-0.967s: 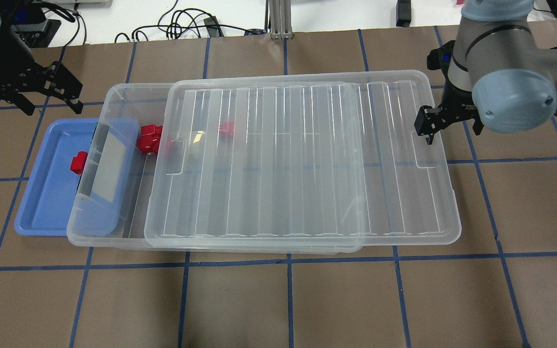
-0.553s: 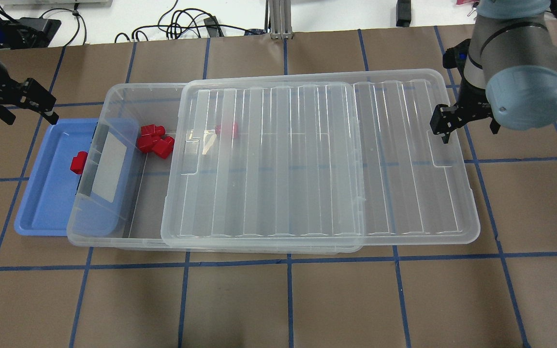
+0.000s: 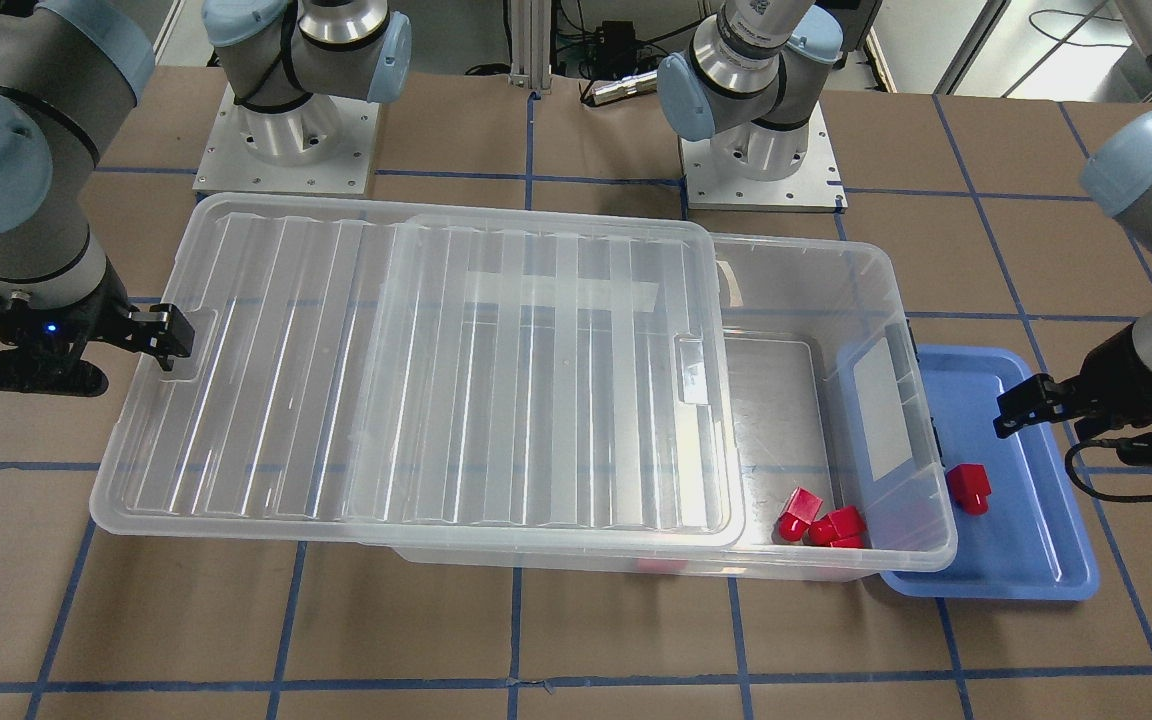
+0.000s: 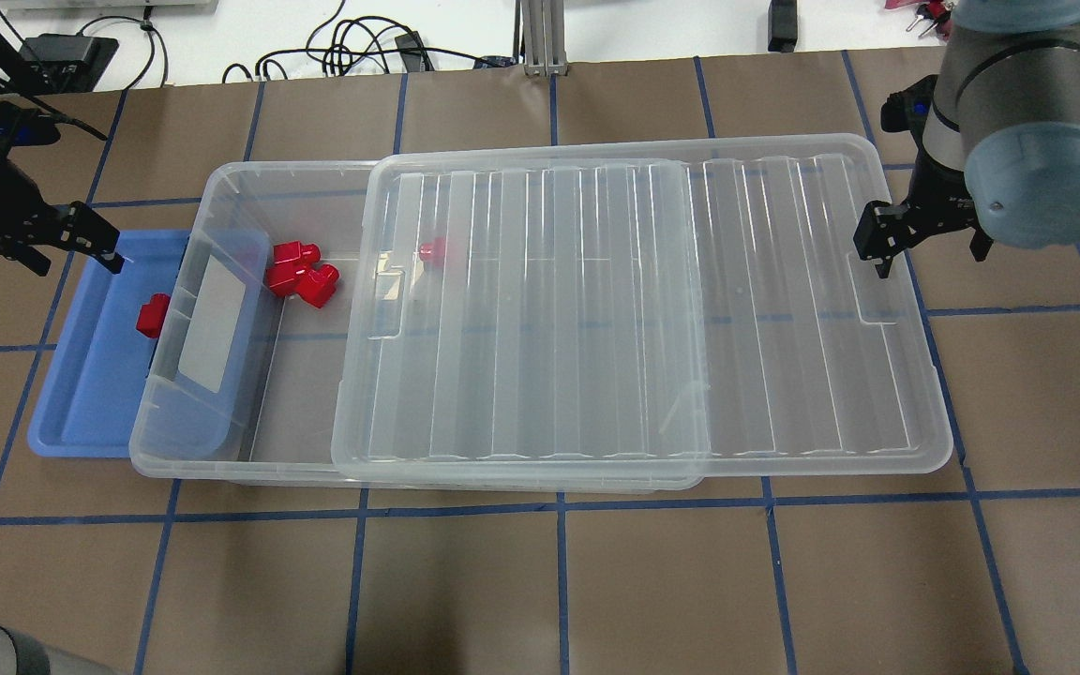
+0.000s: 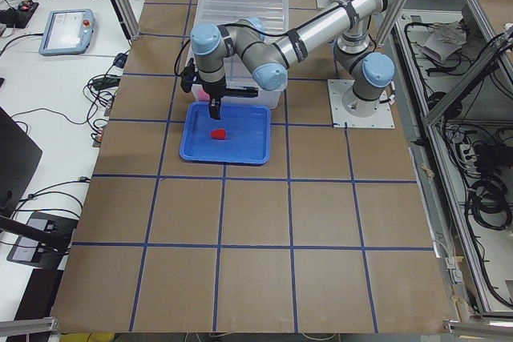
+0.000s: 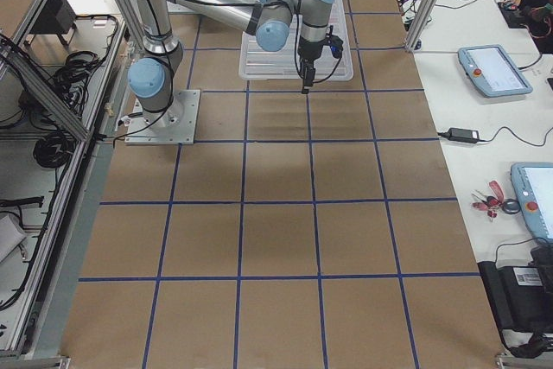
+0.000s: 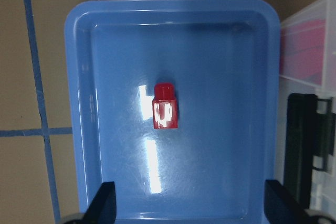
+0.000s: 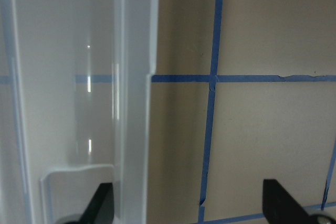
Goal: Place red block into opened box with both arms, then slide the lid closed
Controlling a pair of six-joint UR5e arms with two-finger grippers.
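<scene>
The box [image 4: 221, 174] lies lengthwise on the table, uncovered at its left end. The lid [image 4: 643, 309] rests on it, shifted right and overhanging the right end. One red block [image 4: 154, 314] lies in the blue tray [image 4: 81, 375]; in the left wrist view this red block [image 7: 165, 114] sits just ahead of my open left gripper [image 7: 191, 208]. The left gripper [image 4: 76, 258] hovers over the tray's far edge. My right gripper [image 4: 924, 258] is open and straddles the lid's right edge, with one finger [image 8: 102, 203] at the handle recess.
Three red blocks [image 4: 304, 270] lie in the box's uncovered end, and a fourth [image 4: 432, 251] shows through the lid. The box's left latch end [image 4: 207, 323] overhangs the tray. Cables run along the far table edge.
The lid has slid to the right together with my right gripper, uncovering more of the box. My left gripper has swung left and come down over the blue tray.
</scene>
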